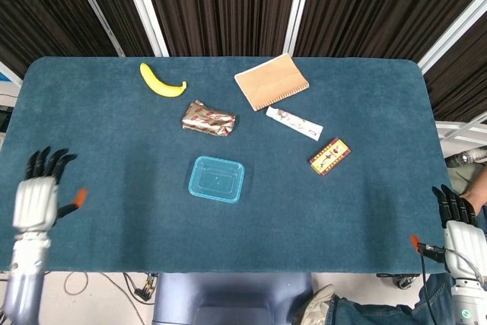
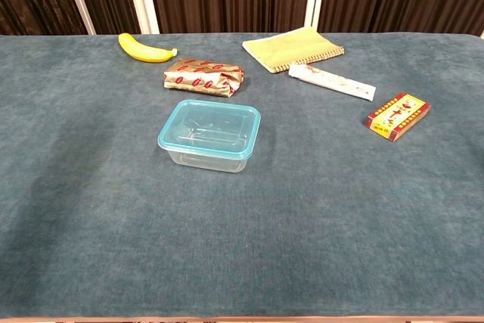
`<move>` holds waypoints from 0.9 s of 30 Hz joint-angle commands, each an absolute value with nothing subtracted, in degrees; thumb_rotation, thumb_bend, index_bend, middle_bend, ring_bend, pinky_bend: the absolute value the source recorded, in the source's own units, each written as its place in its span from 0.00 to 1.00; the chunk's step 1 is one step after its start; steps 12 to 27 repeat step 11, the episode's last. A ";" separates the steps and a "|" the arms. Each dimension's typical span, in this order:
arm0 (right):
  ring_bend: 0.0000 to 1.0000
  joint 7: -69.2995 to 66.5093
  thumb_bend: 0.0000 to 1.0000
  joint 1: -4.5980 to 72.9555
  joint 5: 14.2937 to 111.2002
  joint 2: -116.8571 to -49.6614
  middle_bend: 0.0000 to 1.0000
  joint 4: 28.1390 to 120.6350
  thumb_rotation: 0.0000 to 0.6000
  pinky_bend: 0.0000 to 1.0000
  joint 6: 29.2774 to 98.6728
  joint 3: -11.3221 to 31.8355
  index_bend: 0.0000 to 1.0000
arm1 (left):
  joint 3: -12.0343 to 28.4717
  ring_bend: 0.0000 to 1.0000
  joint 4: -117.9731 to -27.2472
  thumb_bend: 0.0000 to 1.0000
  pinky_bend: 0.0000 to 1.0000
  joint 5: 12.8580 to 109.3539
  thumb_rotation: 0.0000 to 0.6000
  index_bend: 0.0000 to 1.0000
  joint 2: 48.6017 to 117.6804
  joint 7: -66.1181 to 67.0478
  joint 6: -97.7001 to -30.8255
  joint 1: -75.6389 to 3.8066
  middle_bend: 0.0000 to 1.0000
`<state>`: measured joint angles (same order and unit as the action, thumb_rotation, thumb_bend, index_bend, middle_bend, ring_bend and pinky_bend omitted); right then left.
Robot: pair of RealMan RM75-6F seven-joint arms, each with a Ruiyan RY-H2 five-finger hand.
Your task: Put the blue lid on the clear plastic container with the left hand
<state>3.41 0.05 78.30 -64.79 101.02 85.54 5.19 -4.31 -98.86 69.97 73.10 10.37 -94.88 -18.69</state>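
The clear plastic container (image 1: 217,180) (image 2: 209,136) stands near the middle of the table with the blue lid (image 2: 210,125) sitting flat on top of it. My left hand (image 1: 39,191) hangs at the table's front left corner, far from the container, fingers spread and empty. At the front right corner, just off the table edge, my right hand (image 1: 457,225) also holds nothing, fingers extended. Neither hand shows in the chest view.
Behind the container lie a foil snack packet (image 1: 208,119), a yellow banana (image 1: 161,81), a tan notebook (image 1: 271,81), a white tube (image 1: 294,123) and a small red box (image 1: 329,156). The teal cloth table (image 1: 114,157) ends close to both hands.
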 commanded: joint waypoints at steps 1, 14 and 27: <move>0.00 3.71 0.27 0.01 78.88 -64.78 0.00 100.77 1.00 0.00 85.85 4.99 0.02 | -7.14 0.00 -97.59 0.30 0.00 73.14 1.00 0.21 71.94 8.00 -96.56 -15.05 0.13; 0.00 3.90 0.27 0.00 80.05 -64.60 0.00 100.34 1.00 0.00 86.02 4.57 0.02 | -6.29 0.00 -98.65 0.30 0.00 76.23 1.00 0.20 69.52 5.08 -96.85 -11.22 0.13; 0.00 3.90 0.27 0.00 80.05 -64.60 0.00 100.34 1.00 0.00 86.02 4.57 0.02 | -6.29 0.00 -98.65 0.30 0.00 76.23 1.00 0.20 69.52 5.08 -96.85 -11.22 0.13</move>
